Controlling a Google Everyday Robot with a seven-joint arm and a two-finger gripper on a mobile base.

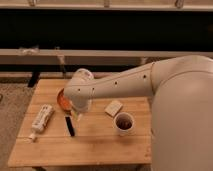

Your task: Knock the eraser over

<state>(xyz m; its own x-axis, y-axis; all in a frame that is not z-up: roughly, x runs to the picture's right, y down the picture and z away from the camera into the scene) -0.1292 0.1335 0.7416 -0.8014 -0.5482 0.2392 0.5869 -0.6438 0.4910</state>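
Observation:
The eraser (69,125) is a small slim black bar lying flat on the wooden table (100,145), left of centre. My white arm reaches in from the right and ends just above and right of it. My gripper (76,115) hangs under the wrist, close to the eraser's upper end, in front of the orange bowl.
An orange bowl (62,99) sits behind the gripper, partly hidden by the arm. A white tube (41,119) lies at the left. A beige block (114,107) and a white cup of dark liquid (124,123) stand at the right. A railing runs behind the table.

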